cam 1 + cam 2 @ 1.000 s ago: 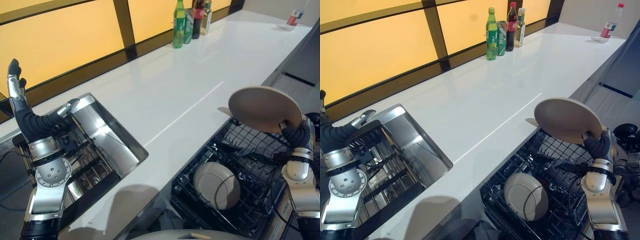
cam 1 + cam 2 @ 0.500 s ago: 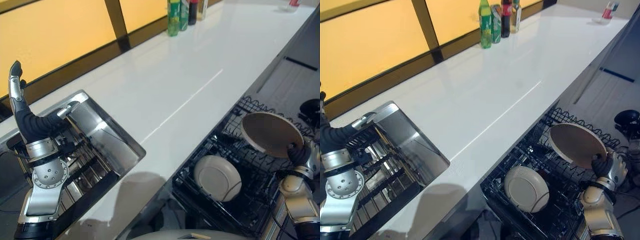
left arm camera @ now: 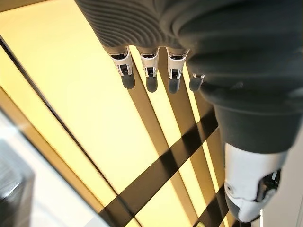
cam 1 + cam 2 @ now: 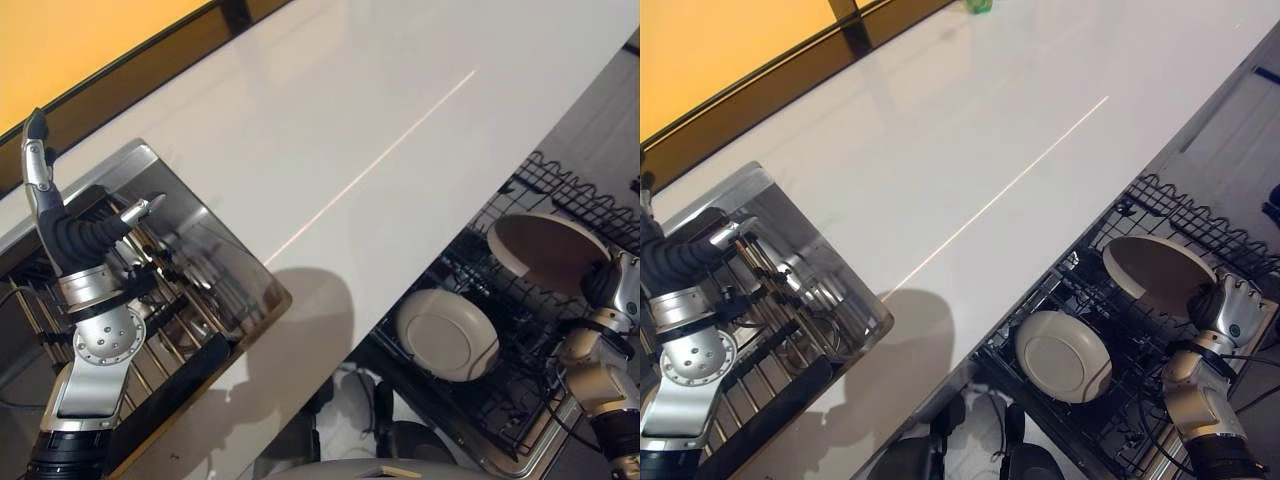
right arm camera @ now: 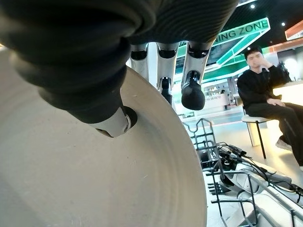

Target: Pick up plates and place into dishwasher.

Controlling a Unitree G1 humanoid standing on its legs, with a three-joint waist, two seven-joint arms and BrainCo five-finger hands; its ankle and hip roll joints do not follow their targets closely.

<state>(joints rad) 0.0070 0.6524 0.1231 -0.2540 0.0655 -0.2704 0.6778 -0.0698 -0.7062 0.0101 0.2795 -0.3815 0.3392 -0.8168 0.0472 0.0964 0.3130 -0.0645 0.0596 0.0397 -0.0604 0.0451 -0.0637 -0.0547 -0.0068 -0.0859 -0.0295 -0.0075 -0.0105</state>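
Note:
My right hand [image 4: 1228, 310] is shut on the rim of a beige plate [image 4: 545, 248], thumb on one face and fingers behind it, as the right wrist view shows on the plate [image 5: 94, 179]. The plate hangs tilted low over the black wire dishwasher rack [image 4: 560, 185] at the right. A second beige plate [image 4: 447, 334] lies in the rack to its left. My left hand [image 4: 38, 165] is raised over the sink at the far left, fingers [image 3: 149, 75] straight and holding nothing.
A steel sink [image 4: 215, 255] with a wire drainer and utensils sits at the left of the white counter [image 4: 330, 120]. An orange panelled wall runs behind. A person [image 5: 265, 94] sits on a stool past the rack.
The camera has tipped downward, so the bottles have left the view. My right hand has lowered the plate from above the counter edge down toward the rack. The left hand has stayed raised.

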